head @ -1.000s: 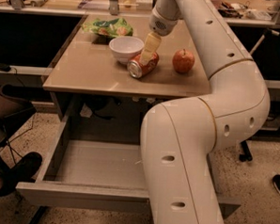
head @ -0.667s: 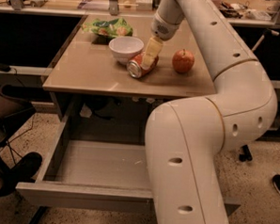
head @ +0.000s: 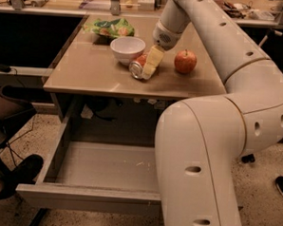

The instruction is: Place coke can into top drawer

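Note:
The coke can (head: 136, 68) lies on its side on the tan tabletop (head: 86, 71), silver end toward me, right in front of the white bowl. My gripper (head: 151, 64) reaches down from the arm above and rests at the can's right side, touching or nearly touching it. The top drawer (head: 80, 198) is pulled out wide below the table, and its grey inside shows nothing in it. My own arm hides the drawer's right part.
A white bowl (head: 127, 48) stands just behind the can. A red apple (head: 185, 61) sits to the gripper's right. A green bag (head: 108, 27) lies at the table's back. My bulky arm (head: 201, 161) fills the right foreground. A dark shoe (head: 22, 170) is at the left of the drawer.
The gripper has come down a little and closer onto the can. The can, bowl, apple and drawer have not moved.

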You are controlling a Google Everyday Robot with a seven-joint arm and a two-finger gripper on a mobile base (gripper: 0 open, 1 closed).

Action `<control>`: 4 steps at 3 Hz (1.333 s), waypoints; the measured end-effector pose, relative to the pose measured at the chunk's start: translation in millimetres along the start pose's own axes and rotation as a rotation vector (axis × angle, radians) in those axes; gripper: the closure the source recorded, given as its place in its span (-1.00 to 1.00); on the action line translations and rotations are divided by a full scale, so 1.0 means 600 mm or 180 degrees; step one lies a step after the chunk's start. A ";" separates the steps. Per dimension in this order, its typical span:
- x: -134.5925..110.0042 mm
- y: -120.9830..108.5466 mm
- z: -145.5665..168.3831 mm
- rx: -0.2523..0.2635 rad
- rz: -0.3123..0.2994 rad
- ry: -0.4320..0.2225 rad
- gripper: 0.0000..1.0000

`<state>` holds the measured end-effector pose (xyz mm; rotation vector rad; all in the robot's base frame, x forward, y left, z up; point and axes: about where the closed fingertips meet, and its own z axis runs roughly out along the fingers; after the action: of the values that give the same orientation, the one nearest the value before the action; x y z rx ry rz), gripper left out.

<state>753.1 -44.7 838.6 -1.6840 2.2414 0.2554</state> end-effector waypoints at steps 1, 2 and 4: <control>-0.020 -0.024 0.009 0.0185 0.0095 -0.0177 -1.00; -0.046 -0.053 0.016 0.0397 0.0116 -0.0360 -1.00; -0.046 -0.053 0.016 0.0397 0.0116 -0.0360 -0.65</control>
<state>791.9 -25.9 841.0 -1.5276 2.1602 0.2094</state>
